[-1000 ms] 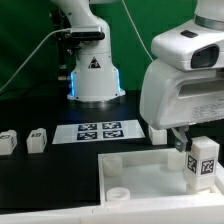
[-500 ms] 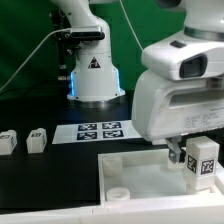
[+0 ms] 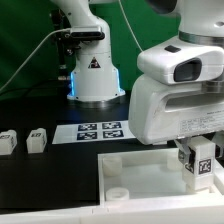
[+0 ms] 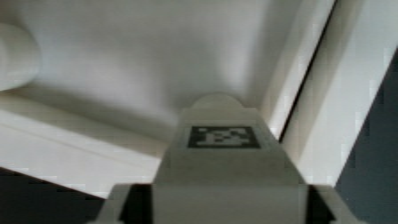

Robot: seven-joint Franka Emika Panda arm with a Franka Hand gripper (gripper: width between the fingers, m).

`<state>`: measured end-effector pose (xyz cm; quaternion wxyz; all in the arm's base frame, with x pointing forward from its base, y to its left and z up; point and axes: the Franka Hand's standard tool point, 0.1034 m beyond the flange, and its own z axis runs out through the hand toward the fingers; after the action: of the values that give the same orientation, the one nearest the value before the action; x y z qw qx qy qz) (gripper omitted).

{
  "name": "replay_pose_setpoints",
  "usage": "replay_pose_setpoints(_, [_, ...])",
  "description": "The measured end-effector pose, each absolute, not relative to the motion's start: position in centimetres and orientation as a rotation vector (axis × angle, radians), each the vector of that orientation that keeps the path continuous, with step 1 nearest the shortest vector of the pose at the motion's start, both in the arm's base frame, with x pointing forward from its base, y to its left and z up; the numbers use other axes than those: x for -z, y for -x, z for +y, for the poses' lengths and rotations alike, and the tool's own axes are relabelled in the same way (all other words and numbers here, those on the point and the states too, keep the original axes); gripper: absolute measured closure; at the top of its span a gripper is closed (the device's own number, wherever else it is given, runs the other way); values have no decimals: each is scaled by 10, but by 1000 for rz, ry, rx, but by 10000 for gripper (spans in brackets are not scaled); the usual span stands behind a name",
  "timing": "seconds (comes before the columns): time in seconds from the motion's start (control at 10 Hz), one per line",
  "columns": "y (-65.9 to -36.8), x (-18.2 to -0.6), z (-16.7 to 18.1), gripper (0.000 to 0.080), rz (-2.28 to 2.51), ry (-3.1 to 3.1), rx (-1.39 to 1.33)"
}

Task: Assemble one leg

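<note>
1 leg, judged a light, stiff, rather slippery plastic block, is seen clamped across its 2 flat side faces by the gripper, a hold judged secure.

You cannot see the leg's base between the fingers of the claw. The arm covers the board's corner on the exterior view's right.

Arm housing shifts toward the exterior view's left and sinks slightly. Pincer, clamped on the leg, drifts the same way, further in over the white panel.
</note>
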<state>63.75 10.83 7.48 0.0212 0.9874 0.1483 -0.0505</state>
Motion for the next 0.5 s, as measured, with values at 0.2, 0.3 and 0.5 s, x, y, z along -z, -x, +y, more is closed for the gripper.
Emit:
replay_pose_setpoints(0.2, [-637, -75, 108, 505, 406, -3067, 155])
replay_pose_setpoints(0.3, [-637, -75, 108, 505, 407, -3067, 155])
replay_pose_setpoints(0.5, [-637, -75, 109, 505, 182, -3086, 151])
